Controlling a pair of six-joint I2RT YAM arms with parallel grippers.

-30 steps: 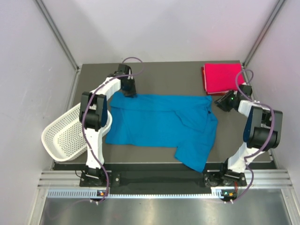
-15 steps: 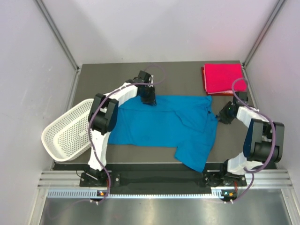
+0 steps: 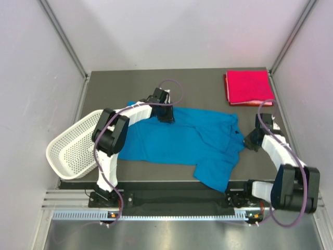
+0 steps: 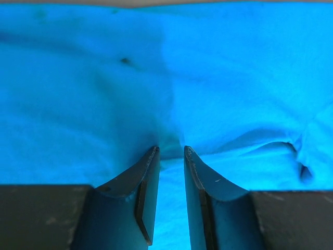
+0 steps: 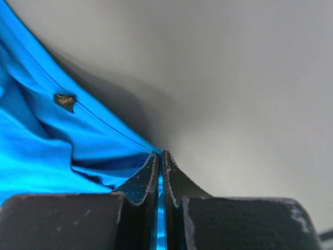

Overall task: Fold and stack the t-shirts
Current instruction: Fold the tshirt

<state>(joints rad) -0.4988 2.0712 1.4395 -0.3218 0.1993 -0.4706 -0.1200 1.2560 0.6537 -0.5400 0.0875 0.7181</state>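
The blue t-shirt (image 3: 171, 140) lies spread across the middle of the table, one part hanging toward the front edge. The pink-red t-shirt (image 3: 247, 87) rests folded at the back right corner. My left gripper (image 3: 167, 115) is on the blue shirt, just inside its far edge. In the left wrist view the left gripper (image 4: 170, 148) has its jaws a little apart, tips pressed into puckered blue cloth (image 4: 218, 78). My right gripper (image 3: 250, 143) is at the shirt's right edge. In the right wrist view the right gripper (image 5: 160, 152) is shut, with the blue hem (image 5: 93, 112) pinched between its fingers.
A white mesh basket (image 3: 73, 148) hangs tilted off the table's left edge. The dark table (image 3: 197, 86) has bare surface behind the blue shirt and to its right (image 5: 234, 78). Grey walls enclose the back and both sides.
My left gripper slid right just inside the blue shirt's far edge to its middle. The right gripper came nearer along the right side and closed on the shirt's edge.
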